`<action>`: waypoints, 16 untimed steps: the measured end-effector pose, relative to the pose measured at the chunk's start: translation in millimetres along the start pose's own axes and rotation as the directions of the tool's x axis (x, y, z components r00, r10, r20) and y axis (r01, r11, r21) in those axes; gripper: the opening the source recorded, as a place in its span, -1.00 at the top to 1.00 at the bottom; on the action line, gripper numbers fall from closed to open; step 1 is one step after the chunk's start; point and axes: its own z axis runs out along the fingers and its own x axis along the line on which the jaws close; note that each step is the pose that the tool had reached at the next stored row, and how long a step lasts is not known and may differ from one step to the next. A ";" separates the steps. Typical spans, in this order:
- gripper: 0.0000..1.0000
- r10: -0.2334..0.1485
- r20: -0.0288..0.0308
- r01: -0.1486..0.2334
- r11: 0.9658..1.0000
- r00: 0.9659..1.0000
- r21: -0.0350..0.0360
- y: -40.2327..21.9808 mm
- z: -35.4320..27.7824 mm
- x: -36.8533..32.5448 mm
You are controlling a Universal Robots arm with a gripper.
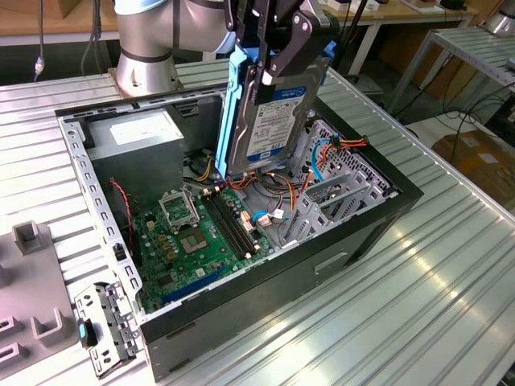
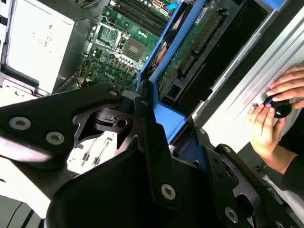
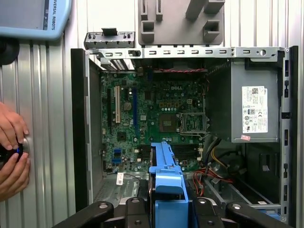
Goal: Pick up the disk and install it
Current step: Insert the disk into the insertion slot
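Fingers of matte black metal are pinching the disk by its upper end, so the gripper is closed tight on it. The disk is hanging upright on its edge over the open black case. Its lower end is dipping just inside, between the green motherboard and the perforated steel cage. Its flat silver face is showing a white label with a blue band, and glossy blue plastic rails are running along both long sides.

In the second wrist view the disk is turning its underside to the camera, a narrow green circuit board framed in blue. In the first wrist view the disk is showing edge-on as a blue plastic slab over the motherboard.

A grey box with a white sticker is sitting in the case toward the exterior view's left, and orange and red wires are curling near the cage. The case is lying on a ribbed aluminium table. A person's hands are resting on that table beside the case, cupping a small dark knob.
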 end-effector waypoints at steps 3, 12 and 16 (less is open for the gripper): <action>0.25 0.000 0.000 0.000 1.000 1.000 0.000 -0.2 0.0 0.0; 0.25 0.000 0.000 0.000 1.000 1.000 0.000 -0.7 0.0 0.0; 0.25 0.000 0.000 0.000 1.000 1.000 0.000 -0.9 0.1 3.3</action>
